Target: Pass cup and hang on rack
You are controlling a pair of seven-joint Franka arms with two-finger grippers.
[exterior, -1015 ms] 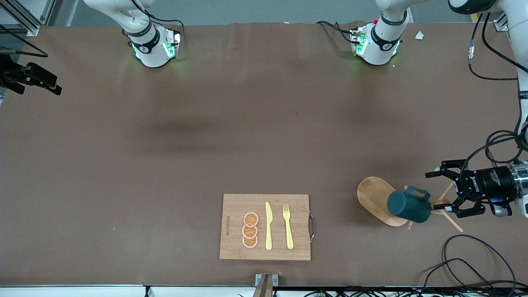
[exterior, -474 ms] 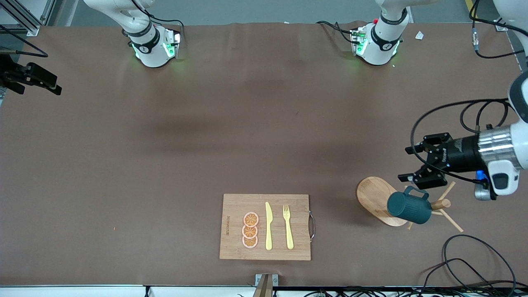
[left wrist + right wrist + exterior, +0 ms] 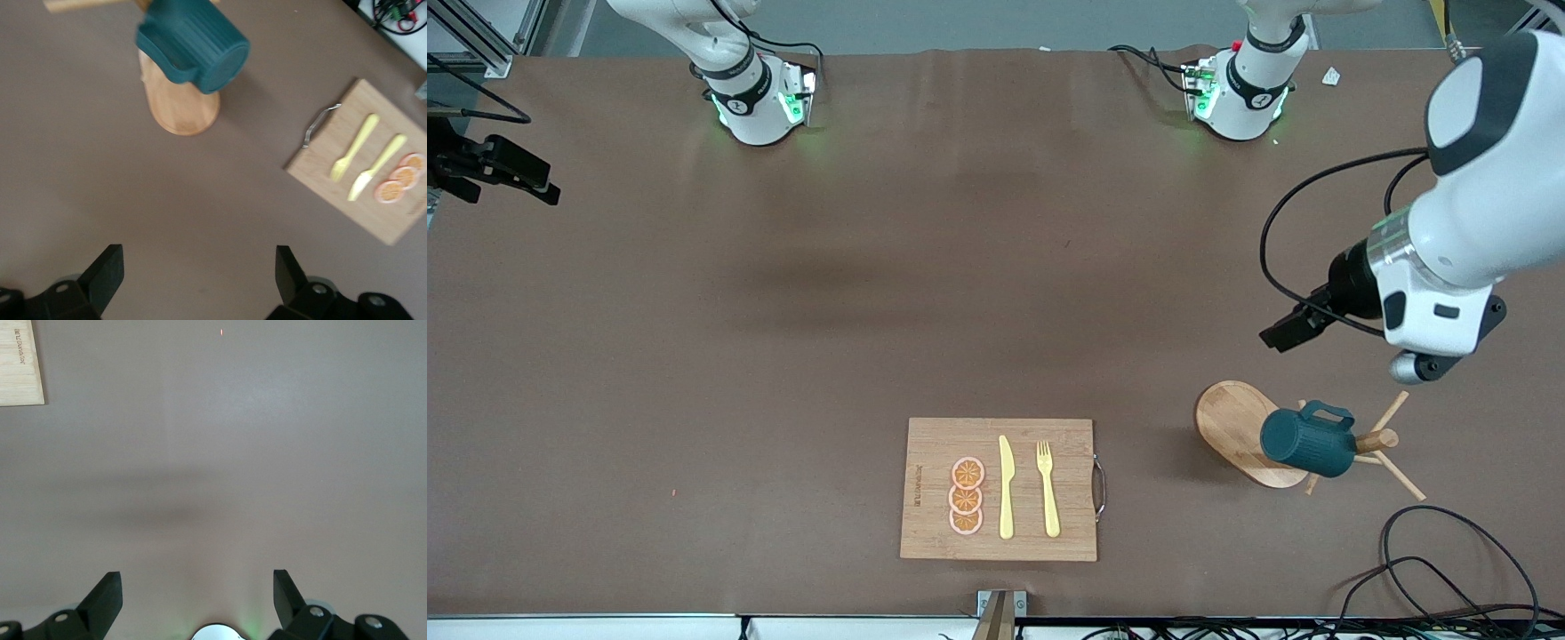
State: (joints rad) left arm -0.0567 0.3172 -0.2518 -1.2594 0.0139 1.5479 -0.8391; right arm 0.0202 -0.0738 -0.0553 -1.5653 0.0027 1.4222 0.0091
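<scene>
Both end effectors open; cup (image 3: 1305, 442) hangs on rack (image 3: 1238, 430).

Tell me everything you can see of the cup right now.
The cup is a small dark teal mug with a ribbed wall, a loop handle and a flat bottom; its material is unclear. It hangs tilted on the rack, its handle over a peg and its bottom angled outward, above the rack's oval wooden base. Only the rack touches it. The left gripper is open and apart from it. Its inside is not visible.
</scene>
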